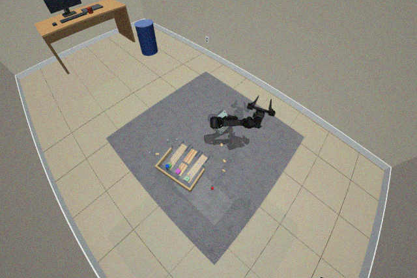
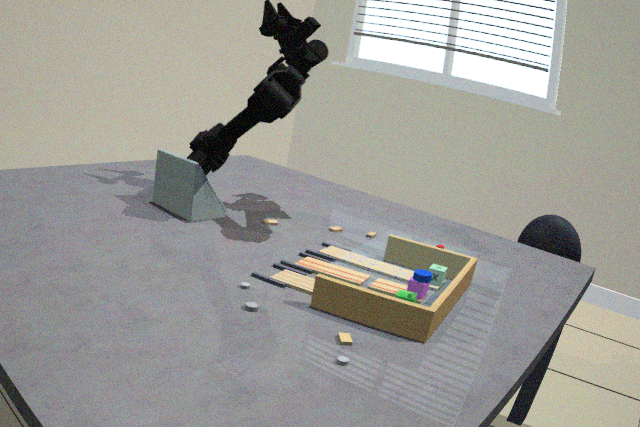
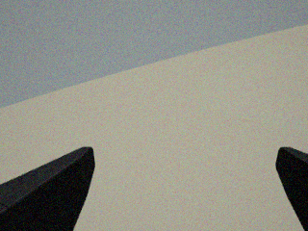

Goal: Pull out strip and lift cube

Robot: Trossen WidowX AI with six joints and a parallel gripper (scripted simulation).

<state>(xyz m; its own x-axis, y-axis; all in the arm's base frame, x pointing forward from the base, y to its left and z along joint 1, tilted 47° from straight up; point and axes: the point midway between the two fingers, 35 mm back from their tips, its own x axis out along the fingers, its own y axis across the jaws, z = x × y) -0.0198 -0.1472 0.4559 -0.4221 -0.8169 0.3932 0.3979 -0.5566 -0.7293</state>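
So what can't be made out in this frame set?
- Strips: the tray's near wall hides their far ends in the exterior view; in the top view they are too small to tell which is whole.
- Cube label: only a dark mark on the pale green cube, too blurred to read.
- Wrist view: shows only wall and the open gripper, no tray.
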